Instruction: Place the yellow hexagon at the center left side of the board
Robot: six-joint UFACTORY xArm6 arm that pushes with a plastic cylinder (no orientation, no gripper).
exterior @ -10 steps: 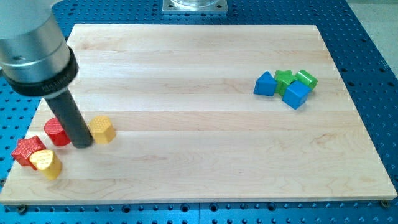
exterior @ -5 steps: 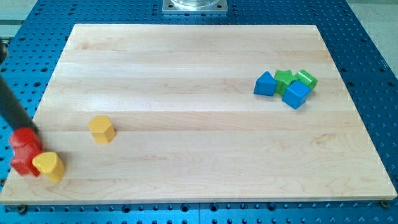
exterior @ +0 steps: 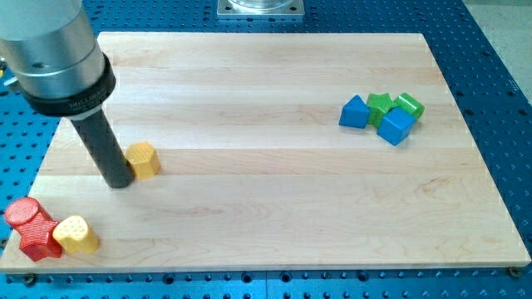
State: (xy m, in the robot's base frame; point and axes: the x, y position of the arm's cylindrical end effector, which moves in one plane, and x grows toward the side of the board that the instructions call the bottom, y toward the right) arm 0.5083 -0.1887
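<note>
The yellow hexagon [exterior: 144, 159] is seen at the frame's middle left, on the wooden board [exterior: 274, 158]. My tip [exterior: 119, 183] is set against its left side; no gripper is fitted. Red blocks [exterior: 29, 228] and a yellow heart-like block [exterior: 75, 235] are clustered at the lower left corner.

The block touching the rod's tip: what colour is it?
Yellow: the yellow hexagon, beside my tip in the camera view.

Bright, even light; sharp focus, faint shadows.
</note>
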